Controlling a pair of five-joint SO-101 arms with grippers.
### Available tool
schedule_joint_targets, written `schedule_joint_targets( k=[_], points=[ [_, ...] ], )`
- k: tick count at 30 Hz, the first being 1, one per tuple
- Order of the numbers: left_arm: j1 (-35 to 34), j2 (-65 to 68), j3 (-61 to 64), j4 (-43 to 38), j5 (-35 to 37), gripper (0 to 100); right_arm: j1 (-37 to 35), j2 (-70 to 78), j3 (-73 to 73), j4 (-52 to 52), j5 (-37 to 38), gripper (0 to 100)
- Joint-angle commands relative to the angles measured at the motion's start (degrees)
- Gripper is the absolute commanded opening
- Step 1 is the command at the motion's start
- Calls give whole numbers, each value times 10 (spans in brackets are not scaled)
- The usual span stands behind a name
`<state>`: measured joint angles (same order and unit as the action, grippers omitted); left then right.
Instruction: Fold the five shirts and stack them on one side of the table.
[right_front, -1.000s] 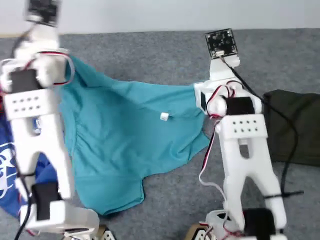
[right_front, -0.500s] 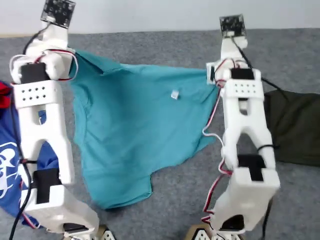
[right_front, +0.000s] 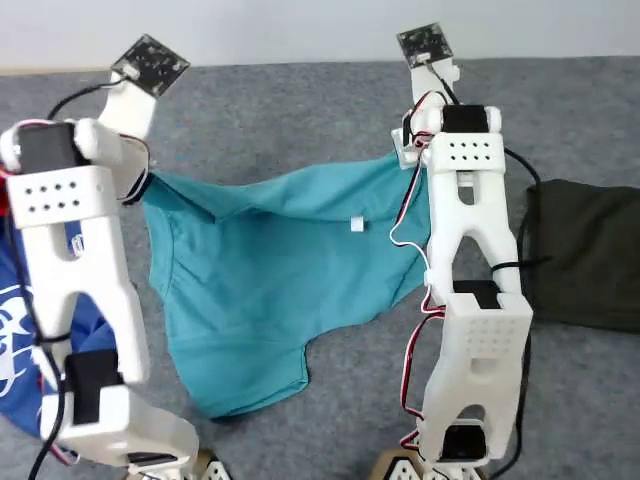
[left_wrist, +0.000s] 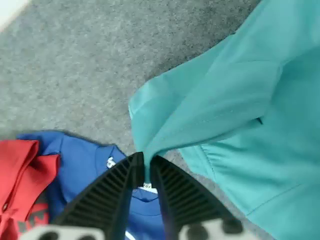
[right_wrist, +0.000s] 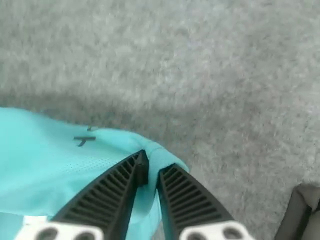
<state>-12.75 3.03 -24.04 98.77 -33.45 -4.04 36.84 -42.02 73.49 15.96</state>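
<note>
Pinching the teal shirt (right_front: 270, 270), the left gripper (left_wrist: 144, 160) and right gripper (right_wrist: 152, 166) have stretched it toward 12 o'clock, ready for folding

- left arm (right_front: 75, 260): white printed shell, dot-grid perforated panel, black servo blocks at the joints
- right arm (right_front: 470, 215): same build, two perforated panels
- cables (right_front: 408, 380): red/white/black bundles looped along both arms
- camera boards (right_front: 150, 65): small black square PCB at each wrist
- jaws: black, ribbed inner faces, tapered tips, white mounts with dark screw holes
</note>
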Motion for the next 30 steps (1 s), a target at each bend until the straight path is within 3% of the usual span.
schedule_joint_targets(
  k=[1, 6, 11, 19, 30],
  points=[
    [9, -60, 45, 18, -37, 3, 0, -6, -31, 27, 28, 9],
    [25, -83, 134, 16, -56, 3, -4, 8, -29, 28, 29, 9],
    [23, -82, 148, 15, -56, 3, -24, 44, -31, -5, 31, 17],
    [21, -81, 150, -4, -55, 3, -49, 102, -46, -27, 15, 244],
    [20, -82, 229, -69, -55, 3, -70, 93, -270, 250, -9, 247]
  ],
)
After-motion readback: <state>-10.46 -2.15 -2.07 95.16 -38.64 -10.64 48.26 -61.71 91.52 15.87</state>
